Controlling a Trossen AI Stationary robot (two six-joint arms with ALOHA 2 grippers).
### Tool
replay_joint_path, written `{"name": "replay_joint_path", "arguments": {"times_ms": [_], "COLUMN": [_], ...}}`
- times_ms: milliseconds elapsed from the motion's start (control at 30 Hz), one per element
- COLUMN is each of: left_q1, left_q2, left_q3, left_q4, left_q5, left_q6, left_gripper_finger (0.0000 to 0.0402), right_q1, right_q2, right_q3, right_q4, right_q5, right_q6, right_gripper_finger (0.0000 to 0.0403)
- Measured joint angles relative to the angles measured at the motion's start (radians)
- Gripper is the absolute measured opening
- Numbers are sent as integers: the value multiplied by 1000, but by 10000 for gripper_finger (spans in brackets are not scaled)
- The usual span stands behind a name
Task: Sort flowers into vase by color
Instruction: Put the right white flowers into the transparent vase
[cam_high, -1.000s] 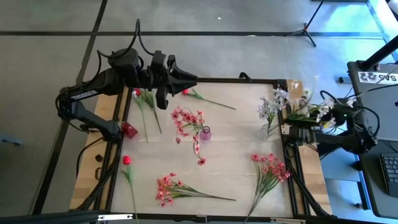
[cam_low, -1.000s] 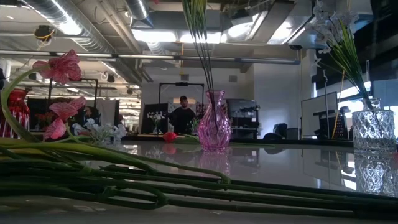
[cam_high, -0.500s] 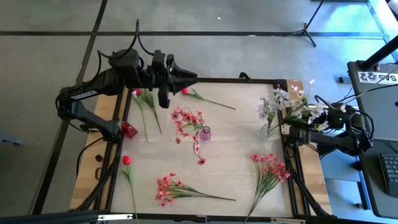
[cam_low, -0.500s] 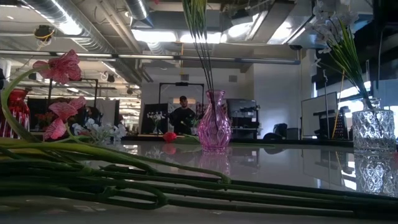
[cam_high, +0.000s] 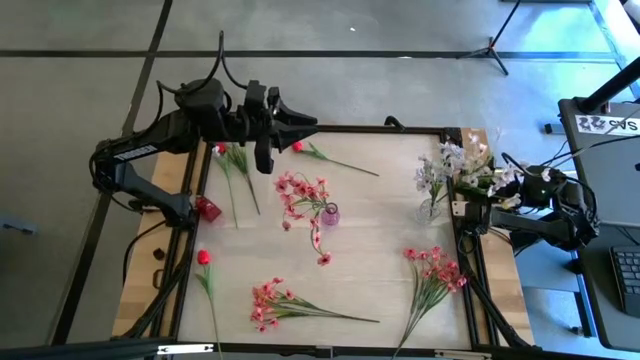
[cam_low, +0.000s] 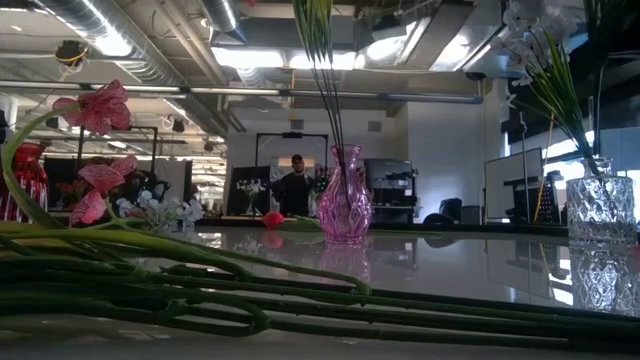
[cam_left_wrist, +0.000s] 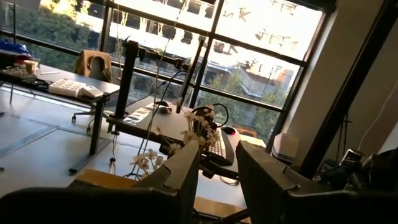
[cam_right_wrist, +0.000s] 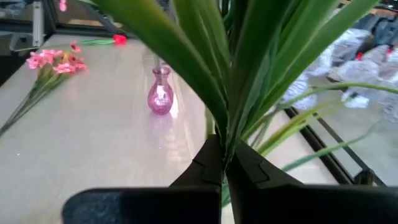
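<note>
My right gripper (cam_high: 500, 192) is over the table's right edge, shut on a white spray (cam_high: 474, 160) whose blossoms reach away from the clear vase (cam_high: 428, 210). That vase holds white flowers (cam_low: 540, 60). The pink vase (cam_high: 329, 213) at mid-table holds pink blossoms (cam_high: 300, 190). The red vase (cam_high: 207, 208) stands at the left edge. Two pink sprays (cam_high: 275, 300) (cam_high: 432, 270) lie flat near the near edge. Red buds (cam_high: 203, 257) (cam_high: 297, 147) lie on the table too. My left gripper (cam_high: 305, 122) is open, raised over the far edge. My right gripper pinches the white spray's bundle of green stems and leaves (cam_right_wrist: 225, 140) between its two fingers. The leaves fan out past the fingertips. The spray is lifted clear of the table, and its blossoms point away from the clear vase.
More green stems with a red bud (cam_high: 235, 160) lie at the far left corner. Long green stems (cam_low: 200, 290) fill the front of the low view. Bare tabletop (cam_high: 380, 220) lies between the pink vase and the clear vase. A person (cam_low: 293, 185) stands in the room behind.
My right gripper has swung the white spray toward the table's left, so its blossoms now sit closer to the clear vase than a second ago. The left arm has kept still.
</note>
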Motion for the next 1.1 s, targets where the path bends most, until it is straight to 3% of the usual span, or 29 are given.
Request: {"name": "replay_joint_path", "arguments": {"times_ms": [233, 533, 667, 1100], "left_q1": [0, 1, 1, 1], "left_q2": [0, 0, 0, 0], "left_q3": [0, 0, 0, 0], "left_q4": [0, 0, 0, -39], "left_q5": [0, 0, 0, 2], "left_q6": [0, 0, 7, 7], "left_gripper_finger": [106, 106, 106, 106], "right_q1": [0, 0, 0, 0], "right_q2": [0, 14, 13, 10], "right_q3": [0, 1, 1, 15], "right_q4": [0, -18, -31, -27], "right_q5": [19, 195, 250, 231], "right_q6": [109, 440, 442, 462], "right_gripper_finger": [1, 1, 1, 1]}}
